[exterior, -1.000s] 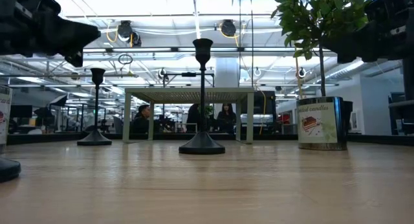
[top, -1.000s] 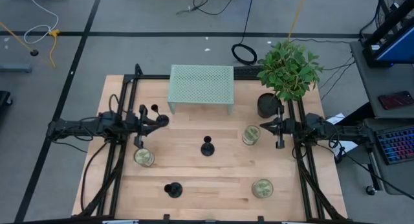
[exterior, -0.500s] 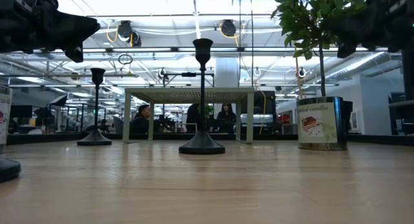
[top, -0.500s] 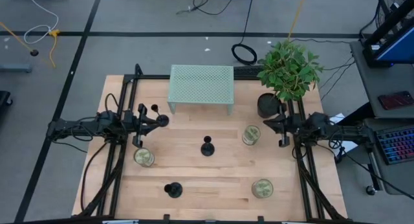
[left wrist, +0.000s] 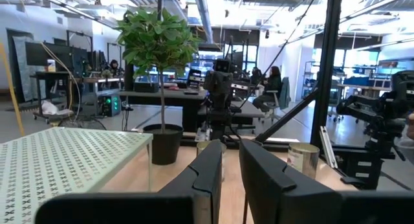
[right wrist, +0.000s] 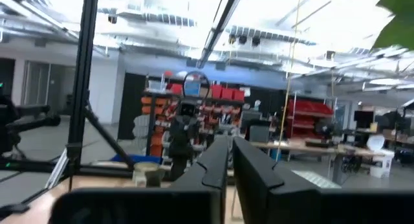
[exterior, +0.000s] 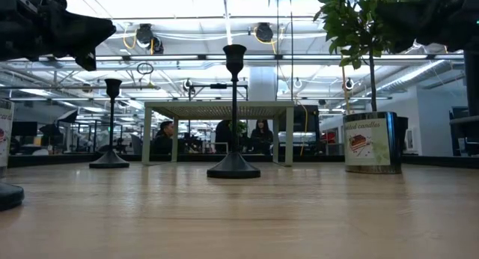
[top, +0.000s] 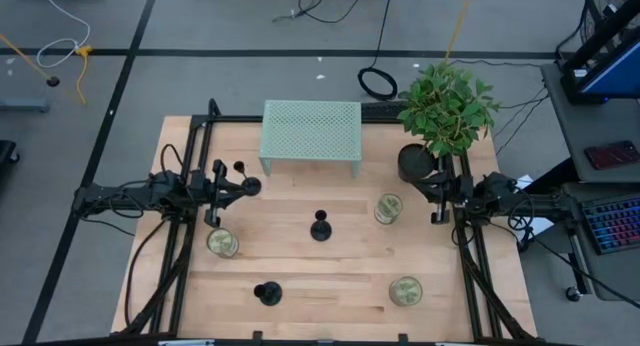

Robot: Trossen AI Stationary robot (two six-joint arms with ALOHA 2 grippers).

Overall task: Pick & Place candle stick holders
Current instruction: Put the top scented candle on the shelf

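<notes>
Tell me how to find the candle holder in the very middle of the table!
Start at the pale green mesh shelf at the table's far edge and come straight toward the front. The black candle stick holder stands alone on bare wood; the other two sit farther left.

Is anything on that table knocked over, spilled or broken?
Nothing stands out. The three holders stand upright, as do the three cans and the plant. The rack sits square at the back. No spills show on the table.
</notes>
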